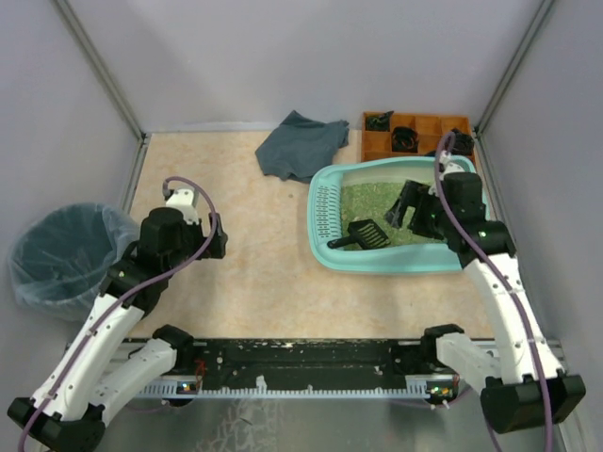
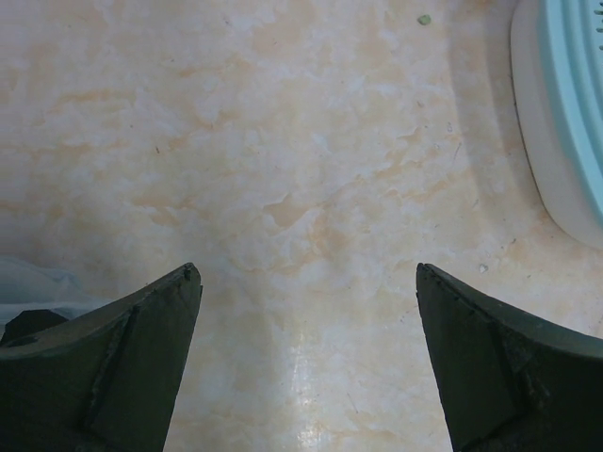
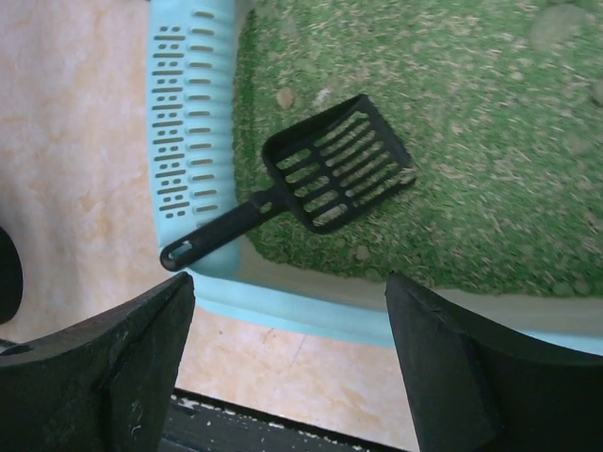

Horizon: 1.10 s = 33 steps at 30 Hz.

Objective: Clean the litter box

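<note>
From above, the litter box (image 1: 396, 265) is sitting toward three o'clock on the table (image 1: 245, 273), its slotted grille (image 1: 325, 209) facing nine o'clock and green litter (image 1: 367, 202) filling the rest. A black scoop (image 1: 363, 235) is lying inside at the box's seven o'clock corner, with its handle pointing out toward eight. The right gripper (image 1: 401, 207) is hanging over the litter near the box's middle, well clear of the grains. Up at twelve o'clock a grey cloth (image 1: 301, 143) is lying crumpled, an orange compartment tray (image 1: 377, 146) is sitting just behind the box, and a round bin (image 1: 61, 254) with a bluish liner is standing off the table at nine o'clock. Over to the left wrist camera: the left gripper (image 2: 306, 273) is hovering above bare tabletop with its fingers spread as wide as they go, gripping nothing. The box's pale rim is just showing at two o'clock. Now the right wrist camera: these fingers are standing wide apart too, nothing between them. They are framing the box's near wall. The scoop's slotted head is resting on the litter, its handle is reaching toward eight o'clock, and the handle's end is lying on the rim beside the grille. A few pale clumps are dotting the green around it.
</note>
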{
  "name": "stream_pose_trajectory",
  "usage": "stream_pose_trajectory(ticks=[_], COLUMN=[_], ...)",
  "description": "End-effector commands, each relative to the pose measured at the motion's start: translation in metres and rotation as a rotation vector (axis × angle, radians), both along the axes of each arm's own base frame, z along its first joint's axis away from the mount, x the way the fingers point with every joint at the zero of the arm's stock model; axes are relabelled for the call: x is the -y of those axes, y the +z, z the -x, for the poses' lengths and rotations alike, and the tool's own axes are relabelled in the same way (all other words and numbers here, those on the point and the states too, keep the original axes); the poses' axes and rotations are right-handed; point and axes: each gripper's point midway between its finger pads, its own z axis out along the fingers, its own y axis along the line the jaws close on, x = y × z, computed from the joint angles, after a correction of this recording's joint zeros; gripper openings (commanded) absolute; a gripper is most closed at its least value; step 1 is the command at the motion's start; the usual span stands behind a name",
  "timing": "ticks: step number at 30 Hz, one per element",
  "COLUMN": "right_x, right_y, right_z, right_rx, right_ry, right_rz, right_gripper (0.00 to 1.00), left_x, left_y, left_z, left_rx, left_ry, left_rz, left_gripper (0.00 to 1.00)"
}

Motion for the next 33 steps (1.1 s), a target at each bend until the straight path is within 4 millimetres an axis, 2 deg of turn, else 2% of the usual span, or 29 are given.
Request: stream_pose_trajectory(ticks=[1, 9, 12, 21, 28, 29, 33], right_x=[-0.038, -0.098, -0.112, -0.144, -0.166, -0.169, -0.176], right_y=[0.015, -0.026, -0.036, -0.057, -0.061, -0.072, -0.08], right_z=[-0.038, -0.082, -0.099, -0.14, -0.165, -0.17, -0.182], right_rx=[0.107, 0.05, 0.052, 0.059, 0.08, 0.059, 0.056], right_ry=[0.047, 0.127, 0.129, 0.14, 0.153, 0.152, 0.151], right_rz=[-0.014, 0.007, -0.004, -0.068, -0.088, -0.074, -0.051], right_gripper=[0.82, 0.87, 0.88, 0.88, 0.88, 0.88, 0.88], left_x=[-0.012, -0.014, -0.013, -0.019, -0.017, -0.017, -0.018], left_y=[0.009, 0.005, 0.005, 0.006, 0.005, 0.005, 0.005], left_z=[-0.003, -0.004, -0.005, -0.005, -0.006, -0.006, -0.006], left_rx=[0.079, 0.094, 0.093, 0.104, 0.099, 0.099, 0.101], left_ry=[0.042, 0.054, 0.047, 0.066, 0.056, 0.056, 0.058], left_rz=[-0.013, -0.014, -0.012, -0.007, -0.006, -0.005, -0.005], left_gripper=[1.0, 1.0, 1.0, 1.0, 1.0, 1.0, 1.0])
